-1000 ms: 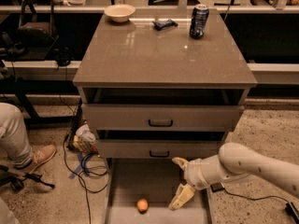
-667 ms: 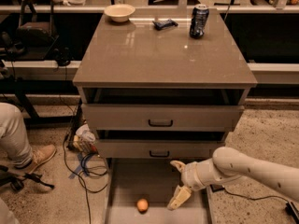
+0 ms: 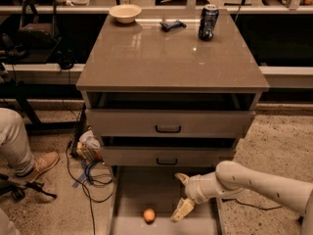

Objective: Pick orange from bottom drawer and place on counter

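The orange (image 3: 149, 215) lies in the pulled-out bottom drawer (image 3: 128, 190), near its front middle. My gripper (image 3: 180, 196) hangs over the drawer's right half, to the right of the orange and a little behind it. It is open and empty, with one finger (image 3: 182, 210) close to the fruit and the other (image 3: 181, 178) farther back. The white arm (image 3: 264, 182) reaches in from the lower right. The counter (image 3: 166, 53) is the glossy grey-brown top of the cabinet above.
On the counter's far edge stand a cream bowl (image 3: 125, 12), a small dark object (image 3: 173, 25) and a soda can (image 3: 208, 22). The two upper drawers (image 3: 168, 126) are pulled partly out. A person's leg and shoe (image 3: 24, 153) and loose cables (image 3: 90, 173) lie left of the cabinet.
The arm and gripper have shifted left over the bottom drawer, closer to the orange. The orange has not moved.
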You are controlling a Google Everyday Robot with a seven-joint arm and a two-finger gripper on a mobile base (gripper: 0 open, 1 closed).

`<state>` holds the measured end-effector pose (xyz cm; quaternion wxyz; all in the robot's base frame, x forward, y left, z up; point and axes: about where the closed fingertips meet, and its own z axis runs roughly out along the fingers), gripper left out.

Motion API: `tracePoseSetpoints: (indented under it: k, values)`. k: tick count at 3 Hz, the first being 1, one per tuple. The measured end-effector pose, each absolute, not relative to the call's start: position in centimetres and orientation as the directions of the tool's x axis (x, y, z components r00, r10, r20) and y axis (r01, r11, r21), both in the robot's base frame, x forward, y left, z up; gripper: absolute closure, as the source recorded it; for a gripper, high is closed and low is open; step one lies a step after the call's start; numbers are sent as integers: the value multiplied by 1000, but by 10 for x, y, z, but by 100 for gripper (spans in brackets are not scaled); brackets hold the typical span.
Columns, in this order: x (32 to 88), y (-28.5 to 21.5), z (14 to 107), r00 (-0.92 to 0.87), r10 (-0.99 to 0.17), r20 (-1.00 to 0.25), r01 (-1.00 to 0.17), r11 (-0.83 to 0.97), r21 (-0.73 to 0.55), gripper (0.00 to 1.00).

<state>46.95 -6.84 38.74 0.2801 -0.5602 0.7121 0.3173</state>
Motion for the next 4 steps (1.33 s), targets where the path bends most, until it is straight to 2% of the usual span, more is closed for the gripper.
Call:
tracePoseSetpoints:
  k: [2, 4]
  values:
    - [487, -48, 344, -86, -587, -805, -989, 146, -1, 0]
    - [496, -32, 312, -43, -585, -810, -989, 138, -47, 0]
